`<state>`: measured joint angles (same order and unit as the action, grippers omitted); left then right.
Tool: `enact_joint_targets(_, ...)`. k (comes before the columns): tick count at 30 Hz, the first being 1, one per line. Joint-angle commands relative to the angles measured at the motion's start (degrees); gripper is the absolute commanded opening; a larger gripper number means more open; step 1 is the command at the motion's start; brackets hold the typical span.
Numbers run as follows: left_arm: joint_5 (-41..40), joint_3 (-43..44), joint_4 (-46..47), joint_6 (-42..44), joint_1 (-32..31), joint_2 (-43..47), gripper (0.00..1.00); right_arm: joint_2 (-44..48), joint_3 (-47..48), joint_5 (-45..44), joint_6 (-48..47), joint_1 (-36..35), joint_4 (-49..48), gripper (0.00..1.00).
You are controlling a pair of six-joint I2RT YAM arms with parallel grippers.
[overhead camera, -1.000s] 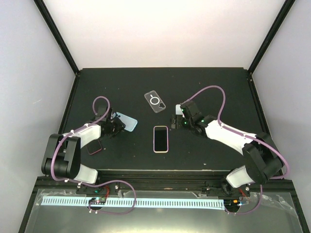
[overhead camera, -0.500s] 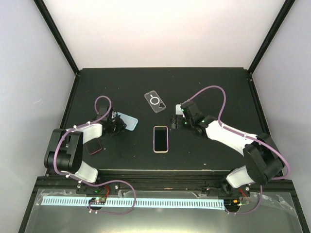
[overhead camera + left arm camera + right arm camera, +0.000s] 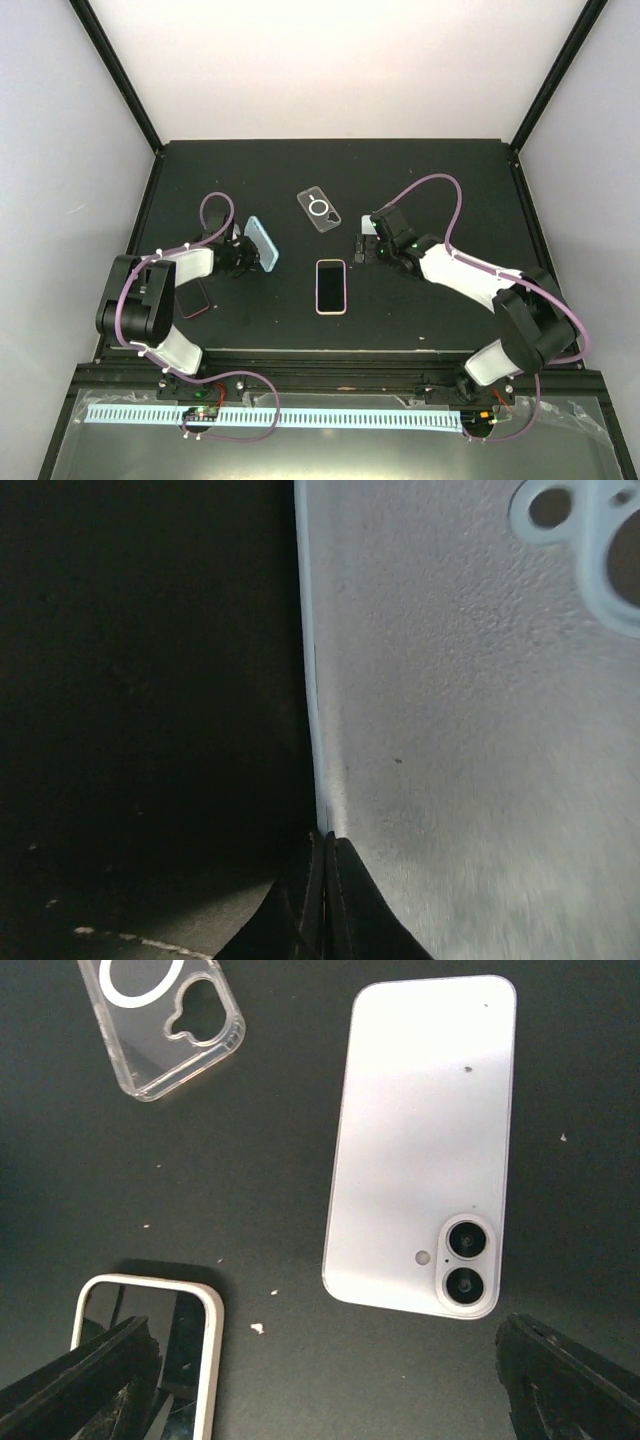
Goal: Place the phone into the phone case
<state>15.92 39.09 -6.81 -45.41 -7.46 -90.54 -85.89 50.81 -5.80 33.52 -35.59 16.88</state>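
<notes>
My left gripper [image 3: 240, 256] is shut on the edge of a light blue phone case [image 3: 261, 243] and holds it tipped up on its side. In the left wrist view the case [image 3: 470, 730] fills the right half, its camera cut-out at the top right, and the closed fingertips [image 3: 325, 852] pinch its rim. My right gripper [image 3: 368, 247] is open and empty, hovering just above the mat. In the right wrist view [image 3: 325, 1360] a white phone [image 3: 420, 1150] lies face down just beyond it. A phone with a cream rim [image 3: 331, 285] lies screen up at the middle.
A clear case with a white ring [image 3: 319, 209] lies at the back middle and also shows in the right wrist view [image 3: 165, 1020]. A dark red phone [image 3: 195, 300] lies by the left arm. The mat's raised black edges run along the left and right sides.
My left gripper has turned the blue case from nearly flat up onto its edge and shifted it slightly right. The right arm has hardly moved.
</notes>
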Motion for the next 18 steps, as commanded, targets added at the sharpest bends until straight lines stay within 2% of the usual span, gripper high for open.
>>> enact_joint_targets(1,-0.43,0.55,-3.98,3.1,-0.59,-0.69,0.02,-2.27,2.2,-2.33,-0.29,0.83,0.77,0.92)
enact_joint_targets(8,-1.15,0.43,-9.49,6.09,-2.73,3.77,0.02,-8.88,6.8,-4.38,-1.5,1.27,3.68,0.94)
enact_joint_targets(18,-4.03,-3.85,-14.33,6.35,-10.23,11.9,0.02,-16.65,11.57,-8.23,-0.94,1.73,6.66,0.97)
